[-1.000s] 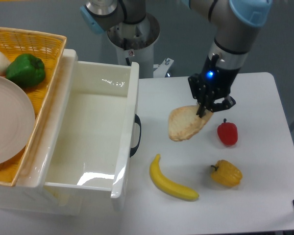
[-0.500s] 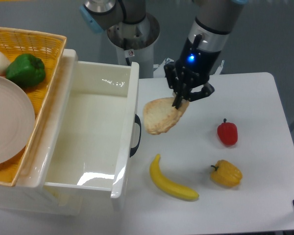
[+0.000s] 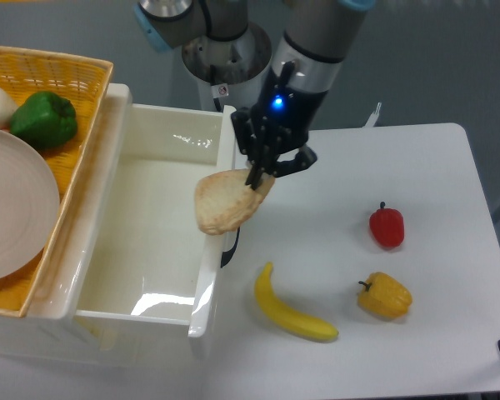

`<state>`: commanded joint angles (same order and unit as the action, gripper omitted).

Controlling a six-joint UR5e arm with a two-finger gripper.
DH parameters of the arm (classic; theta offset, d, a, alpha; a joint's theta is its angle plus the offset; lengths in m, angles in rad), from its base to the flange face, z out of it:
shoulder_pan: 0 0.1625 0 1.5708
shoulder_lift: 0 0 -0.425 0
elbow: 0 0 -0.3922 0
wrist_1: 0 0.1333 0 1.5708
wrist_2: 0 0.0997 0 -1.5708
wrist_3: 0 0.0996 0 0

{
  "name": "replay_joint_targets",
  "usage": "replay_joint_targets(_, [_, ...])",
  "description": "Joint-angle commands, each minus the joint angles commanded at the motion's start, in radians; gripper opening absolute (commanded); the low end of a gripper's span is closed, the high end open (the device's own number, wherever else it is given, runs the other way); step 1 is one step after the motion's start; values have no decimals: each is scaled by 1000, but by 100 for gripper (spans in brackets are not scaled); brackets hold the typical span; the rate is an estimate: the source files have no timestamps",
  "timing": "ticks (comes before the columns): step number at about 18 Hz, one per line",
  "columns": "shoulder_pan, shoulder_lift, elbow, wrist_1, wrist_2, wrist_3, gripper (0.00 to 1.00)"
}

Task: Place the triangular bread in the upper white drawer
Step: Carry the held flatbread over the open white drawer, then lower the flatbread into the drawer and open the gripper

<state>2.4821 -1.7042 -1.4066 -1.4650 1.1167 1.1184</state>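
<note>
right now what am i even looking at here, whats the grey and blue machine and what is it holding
That is a robot arm bolted behind a white table. One fixed camera looks down on it from the front. At the arm's end is its black hand, two fingers pinched shut on the triangular bread, a flat tan slice. The bread hangs in the air over the right wall of the upper white drawer, a big open box that looks bare inside, with a dark handle. On the table lie a banana, a yellow pepper and a red pepper. At the left, a yellow woven basket holds a green pepper and a pale plate.
</note>
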Motion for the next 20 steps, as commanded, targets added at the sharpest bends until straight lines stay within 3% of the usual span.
replay_joint_targets(7, [-60, -5, -47, 84, 0, -54, 0])
replay_joint_targets(20, [-89, -3, -86, 91, 9, -48, 0])
